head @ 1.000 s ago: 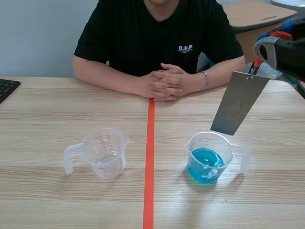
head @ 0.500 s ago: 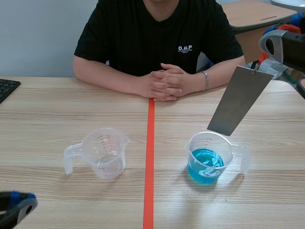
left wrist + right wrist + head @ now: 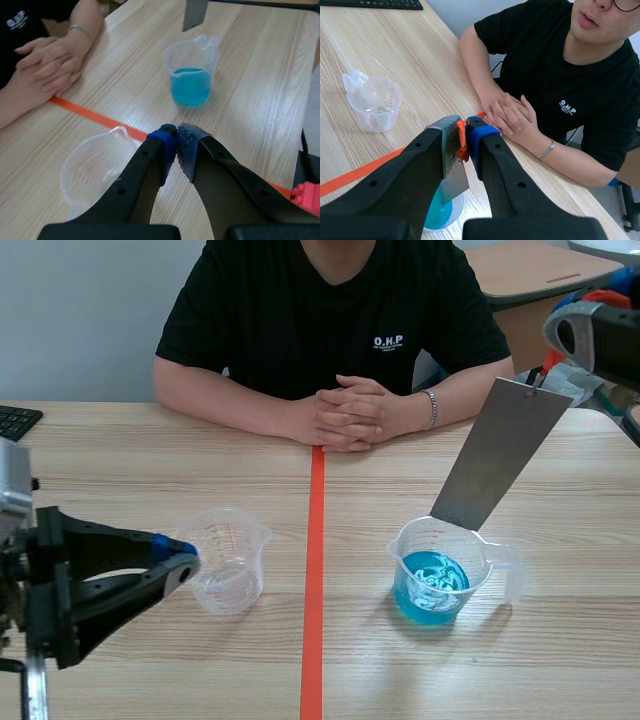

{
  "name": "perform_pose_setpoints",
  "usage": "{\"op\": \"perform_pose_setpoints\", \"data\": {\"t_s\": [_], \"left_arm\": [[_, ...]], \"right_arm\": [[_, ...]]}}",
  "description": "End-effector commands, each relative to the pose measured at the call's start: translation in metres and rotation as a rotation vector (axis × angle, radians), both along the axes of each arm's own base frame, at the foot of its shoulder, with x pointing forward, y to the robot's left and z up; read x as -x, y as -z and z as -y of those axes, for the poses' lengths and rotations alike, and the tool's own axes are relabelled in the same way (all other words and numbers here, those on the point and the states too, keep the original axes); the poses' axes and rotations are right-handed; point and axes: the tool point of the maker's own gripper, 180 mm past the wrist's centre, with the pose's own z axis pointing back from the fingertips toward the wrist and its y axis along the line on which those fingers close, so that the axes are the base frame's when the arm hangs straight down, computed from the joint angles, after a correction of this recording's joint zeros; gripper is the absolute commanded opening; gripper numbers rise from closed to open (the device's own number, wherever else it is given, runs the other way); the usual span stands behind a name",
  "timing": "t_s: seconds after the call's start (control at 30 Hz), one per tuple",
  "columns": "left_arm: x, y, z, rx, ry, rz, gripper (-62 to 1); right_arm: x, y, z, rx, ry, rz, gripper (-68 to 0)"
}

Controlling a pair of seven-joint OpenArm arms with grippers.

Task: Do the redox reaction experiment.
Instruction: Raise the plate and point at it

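A clear measuring cup of blue liquid [image 3: 438, 575] stands right of the orange tape line. A tilted grey metal plate [image 3: 498, 456] hangs over it, its lower end just above the cup's far rim. My right gripper [image 3: 541, 381] is shut on a red clip that holds the plate's top end. The right wrist view shows the clip clamped between my fingers, with the plate and blue cup [image 3: 442, 213] below. An empty clear measuring cup [image 3: 228, 558] stands left of the line. My left gripper [image 3: 181, 566] is shut on nothing, its tip beside that cup's left side. In the left wrist view the empty cup [image 3: 94, 170] lies just beside my fingertips [image 3: 176, 149].
A person sits across the table with clasped hands [image 3: 349, 415] resting near the tape line's far end. A black keyboard [image 3: 14, 424] lies at the table's far left edge. Another desk [image 3: 535, 270] stands behind at the right.
My left arm has come up from the lower left corner and its shut gripper now sits beside the empty cup. The plate's lower end has dropped slightly toward the blue cup's rim.
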Motion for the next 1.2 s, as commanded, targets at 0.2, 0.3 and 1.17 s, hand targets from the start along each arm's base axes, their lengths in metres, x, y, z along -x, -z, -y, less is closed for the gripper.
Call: {"op": "perform_pose_setpoints", "data": {"t_s": [0.2, 0.3, 1.17], "left_arm": [[-0.009, -0.003, 0.049, 0.011, 0.073, 0.079, -56.3], [-0.018, 0.002, 0.060, 0.001, 0.064, 0.112, -56.3], [-0.065, 0.028, 0.122, -0.033, 0.035, 0.196, -56.3]], "right_arm": [[0.002, -0.008, -0.004, -0.005, -0.021, 0.026, -66.0], [0.002, -0.008, -0.004, -0.005, -0.021, 0.026, -66.0], [0.002, -0.009, -0.004, -0.006, -0.021, 0.026, -66.0]]}}
